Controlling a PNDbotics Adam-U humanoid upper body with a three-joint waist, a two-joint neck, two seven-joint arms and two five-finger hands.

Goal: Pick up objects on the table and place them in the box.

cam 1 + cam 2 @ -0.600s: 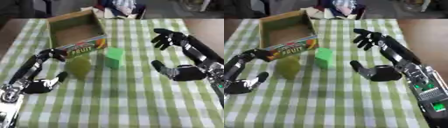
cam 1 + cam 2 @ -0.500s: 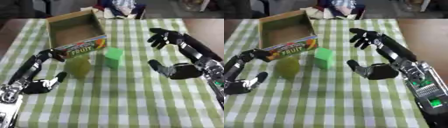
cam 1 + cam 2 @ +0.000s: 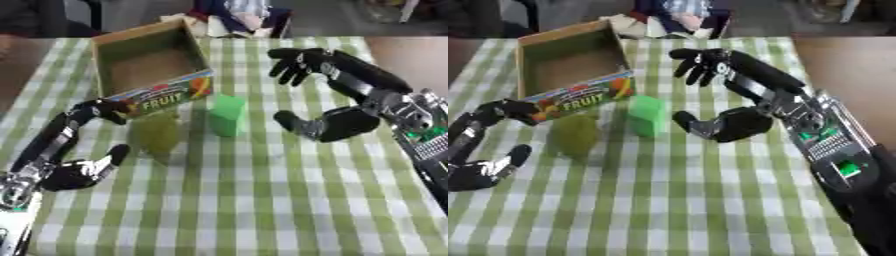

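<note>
A bright green block (image 3: 227, 114) stands upright on the checked tablecloth, just in front of the open cardboard box (image 3: 118, 47) with "FRUIT" on its front wall. Left of the block lies a dull yellow-green rounded fruit (image 3: 157, 136). My right hand (image 3: 337, 123) hovers open a little to the right of the block, thumb pointing at it and fingers (image 3: 293, 60) spread high above the table. My left hand (image 3: 72, 172) is open at the lower left, its fingers arching up to the box's front left corner, beside the fruit. The box looks empty.
The green-and-white checked table (image 3: 262, 200) stretches toward me with free room in front. Crumpled cloth and dark shapes (image 3: 236, 17) lie beyond the table's far edge, behind the box.
My right hand has moved left, toward the green block, staying open. The left hand, the block and the fruit have kept their places.
</note>
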